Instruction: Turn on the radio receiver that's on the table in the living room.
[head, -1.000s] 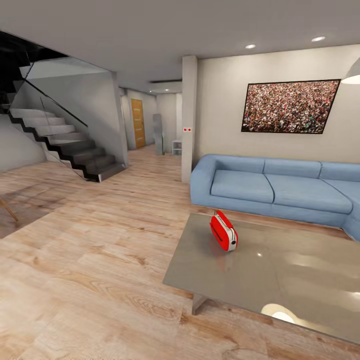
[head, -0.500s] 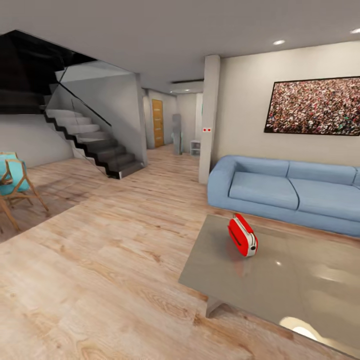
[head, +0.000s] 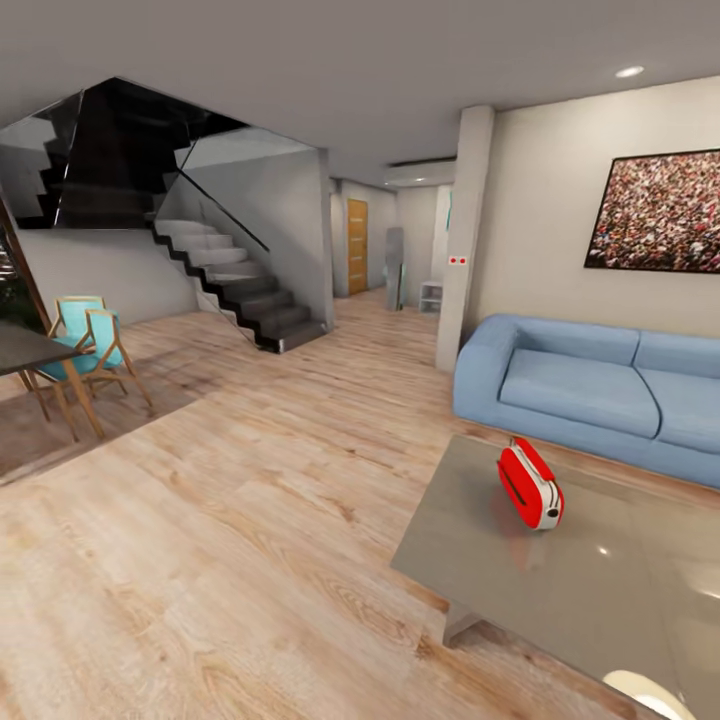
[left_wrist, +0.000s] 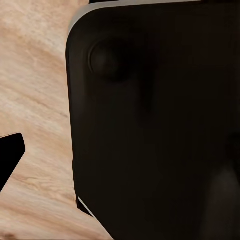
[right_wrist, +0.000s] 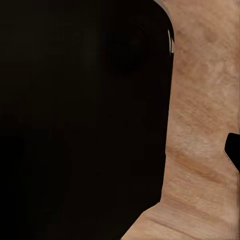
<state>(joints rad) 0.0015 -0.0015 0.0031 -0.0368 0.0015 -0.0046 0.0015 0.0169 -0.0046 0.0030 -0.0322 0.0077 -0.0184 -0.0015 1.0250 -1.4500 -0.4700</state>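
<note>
Head view: radio receiver (head: 530, 486) is seen standing on the table (head: 560, 590) near its sofa-side corner, judged light, rigid, smooth-cased, best steadied at the flat sides while switched; gripper states cannot be told.

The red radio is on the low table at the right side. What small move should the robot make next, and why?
Probably turn and roll to the right, toward the table. The radio receiver stands near the table's left end, in front of the blue sofa, but it lies off to the right of the head view with open wood floor between, seemingly too far to reach yet.
</note>
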